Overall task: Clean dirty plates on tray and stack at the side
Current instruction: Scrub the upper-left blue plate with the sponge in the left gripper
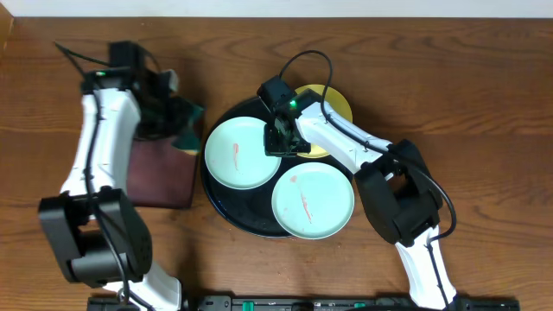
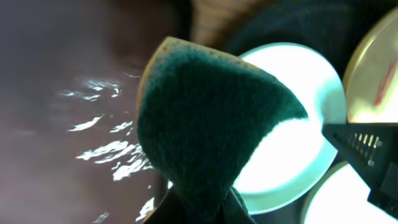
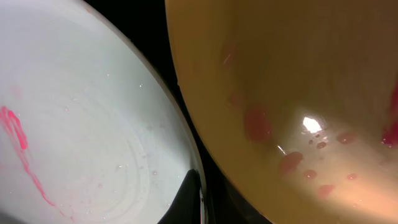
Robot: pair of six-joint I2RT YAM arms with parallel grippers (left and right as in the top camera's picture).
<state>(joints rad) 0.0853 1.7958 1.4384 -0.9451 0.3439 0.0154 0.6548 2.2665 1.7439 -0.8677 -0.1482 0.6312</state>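
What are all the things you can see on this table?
table: one, brown wood, under everything
black tray: one, glossy black, middle of table
aqua plates: two, pale aqua with red smears, on black tray
yellow plate: one, pale yellow, reddish spots, back of black tray
brown tray: one, dark brown, left of black tray
sponge: one, green and yellow, held up left of black tray
arms: two, white and black; left pincer grips sponge, right pincer over plates

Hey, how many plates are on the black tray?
3: left aqua plate, front-right aqua plate, and yellow plate at back, partly under the right arm.
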